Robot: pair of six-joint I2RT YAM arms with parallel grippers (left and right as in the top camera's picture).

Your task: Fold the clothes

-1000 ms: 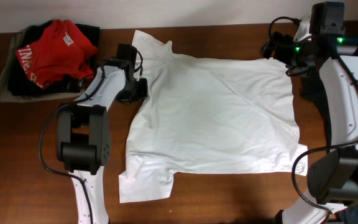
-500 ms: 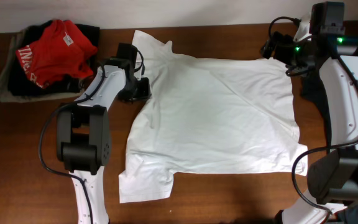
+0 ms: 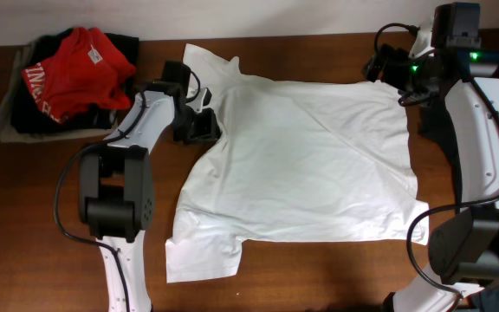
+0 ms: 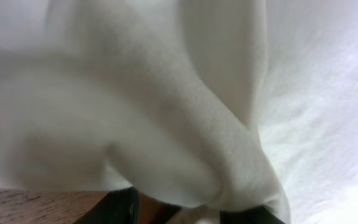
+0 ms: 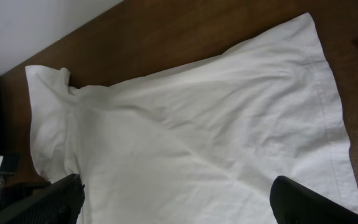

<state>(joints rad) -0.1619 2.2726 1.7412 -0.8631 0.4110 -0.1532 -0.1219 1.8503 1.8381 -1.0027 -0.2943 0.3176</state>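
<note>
The T-shirt [image 3: 301,165] is plain white with no print, set against a dark reddish-brown, wood-grained surface [image 3: 319,277], and a white wall [image 3: 232,17] runs along the top edge. In the pile at the left, the red garment [image 3: 76,65] bears white lettering and a small white tag, with black clothing [image 3: 33,121] and an olive-grey piece [image 3: 3,114] under it. The left arm [image 3: 141,117] and the right arm [image 3: 479,130] are white with black joints, the left claw [image 3: 206,127] and the right claw [image 5: 179,202] are black, and a green light [image 3: 416,68] glows on the right arm.
</note>
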